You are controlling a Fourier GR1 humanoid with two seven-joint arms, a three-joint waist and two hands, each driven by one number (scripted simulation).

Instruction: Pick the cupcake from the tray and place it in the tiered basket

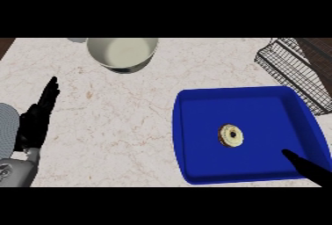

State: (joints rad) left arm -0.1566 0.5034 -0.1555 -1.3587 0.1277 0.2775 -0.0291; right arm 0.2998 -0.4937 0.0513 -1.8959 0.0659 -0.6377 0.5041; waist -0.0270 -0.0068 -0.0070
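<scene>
A small cupcake (231,136) with pale frosting and a dark rim lies near the middle of the blue tray (194,132). The black wire tiered basket (295,70) stands at the upper right, just beyond the tray's far right corner. My right hand (310,169) enters from the lower right corner over the tray's near right part, fingers straight and pointing toward the cupcake, a short way from it. My left hand (37,118) rests at the left edge, open, fingers straight up, holding nothing.
A pale round bowl (122,52) stands at the top centre of the marble counter (110,127). A dark strip beyond the counter edge shows at the upper left.
</scene>
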